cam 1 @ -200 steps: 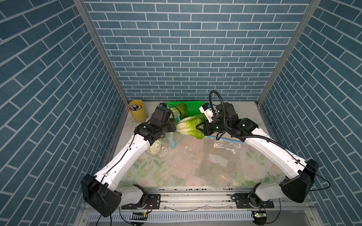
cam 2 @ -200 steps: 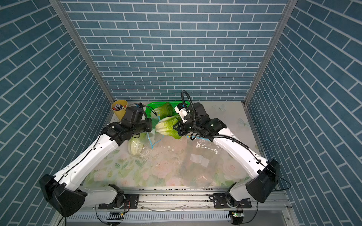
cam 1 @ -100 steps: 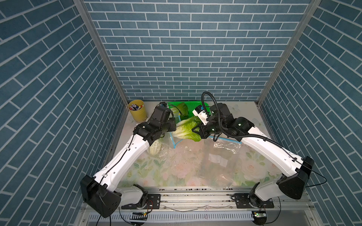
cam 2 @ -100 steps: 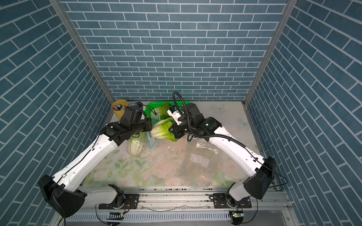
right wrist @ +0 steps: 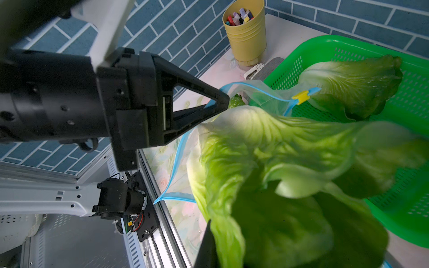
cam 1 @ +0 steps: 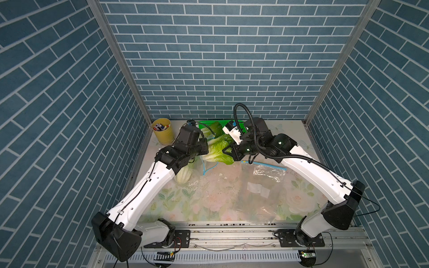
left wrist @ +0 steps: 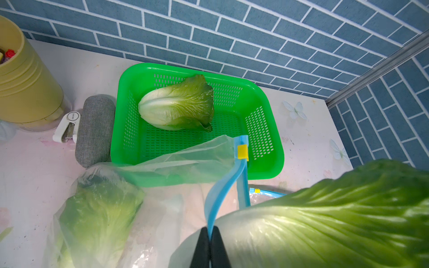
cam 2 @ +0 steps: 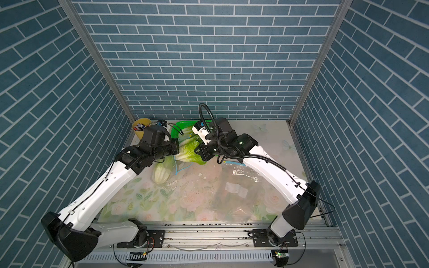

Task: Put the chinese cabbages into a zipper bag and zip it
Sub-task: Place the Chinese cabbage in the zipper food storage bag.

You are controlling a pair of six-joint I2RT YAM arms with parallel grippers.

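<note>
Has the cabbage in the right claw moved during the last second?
Yes. The held cabbage has shifted sideways toward the yellow cup, nearer the zipper bag that the left claw pinches.

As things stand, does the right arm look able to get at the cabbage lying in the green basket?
Probably not yet. The right claw is shut on the carried cabbage at the zipper bag mouth. The basket cabbage itself lies uncovered, close by, so once emptied the way looks free.
</note>
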